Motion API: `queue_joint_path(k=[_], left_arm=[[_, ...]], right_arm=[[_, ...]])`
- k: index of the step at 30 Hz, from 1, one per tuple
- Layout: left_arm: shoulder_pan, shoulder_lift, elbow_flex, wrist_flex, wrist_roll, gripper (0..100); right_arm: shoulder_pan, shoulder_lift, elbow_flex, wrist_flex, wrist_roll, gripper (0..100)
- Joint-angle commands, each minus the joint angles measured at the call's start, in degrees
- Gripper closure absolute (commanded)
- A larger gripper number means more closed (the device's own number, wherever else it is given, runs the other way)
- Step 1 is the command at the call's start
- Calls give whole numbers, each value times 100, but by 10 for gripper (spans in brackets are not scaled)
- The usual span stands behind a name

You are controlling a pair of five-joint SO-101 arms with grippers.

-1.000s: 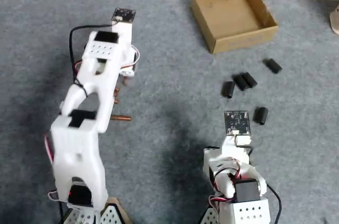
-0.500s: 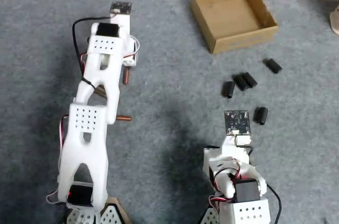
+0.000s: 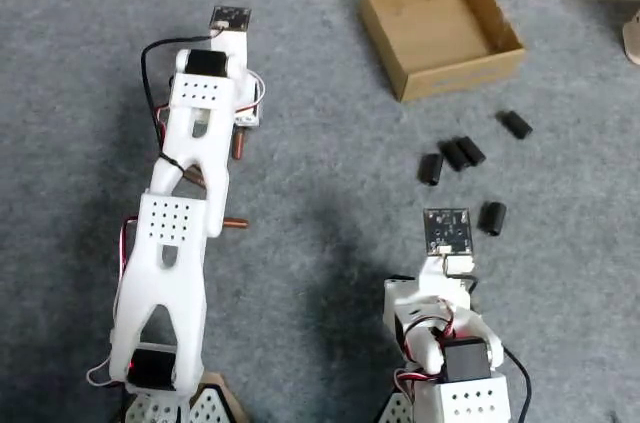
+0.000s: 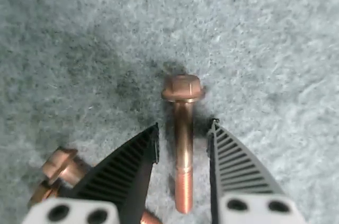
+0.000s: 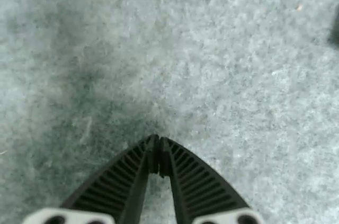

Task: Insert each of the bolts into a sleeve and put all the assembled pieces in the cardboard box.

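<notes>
So compared to a second ago, the left arm (image 3: pixel 185 213) has stretched out a little more over the grey carpet (image 3: pixel 320 203), and its wrist has moved further from the base. In the last half second it only nudged a bit. The right arm (image 3: pixel 445 338) hasn't budged; it's folded up near its base.

The left gripper (image 4: pixel 184 126) is open, one ribbed black finger on each side of a copper hex-flange bolt (image 4: pixel 183 150) lying flat on the carpet. The bolt's long axis runs straight along the gap between the fingers, head pointing away from the gripper and threaded end back toward it. There's a slim gap on both sides, so nothing is pinched. A couple more copper bolts (image 4: pixel 59 164) sit right beside one finger.

The right gripper (image 5: pixel 158 143) is closed on nothing, tips meeting over bare carpet.

From above, one copper bolt (image 3: pixel 238 143) pokes out beside the left wrist, lengthwise with the arm, and another (image 3: pixel 235 224) sticks out sideways toward the right arm.

The five black cylindrical sleeves (image 3: pixel 455 155) are scattered on the right arm's side, with a wide open strip of carpet between them and the bolts. The open cardboard box (image 3: pixel 455 71) sits at the far edge, just past the sleeves.
</notes>
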Motion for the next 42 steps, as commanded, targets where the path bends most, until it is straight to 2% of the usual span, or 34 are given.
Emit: queue_joint_path(k=[1,13,15,17,23,28,29,32,38,42], left_arm=[[-40,-75,-224,9,44,842],[119,426,-259,9,44,846],[127,505,-268,9,44,893],[136,532,-268,0,44,992],[145,532,-268,18,44,993],[127,277,-708,1319,44,994],[110,189,-681,1371,53,994],[48,-171,-163,1371,53,994],[31,-1481,1763,1354,53,994],[48,-2475,3073,1345,53,995]], right_arm=[[101,-66,593,-110,18,994],[101,-66,593,-92,18,994],[101,-66,593,-84,18,994],[101,-66,593,-84,18,994],[101,-66,593,-101,18,994],[101,-66,593,-110,44,994],[101,-66,593,-110,44,994],[101,-66,593,-110,44,994],[101,-75,593,-127,53,994],[101,-75,593,-549,53,994]])
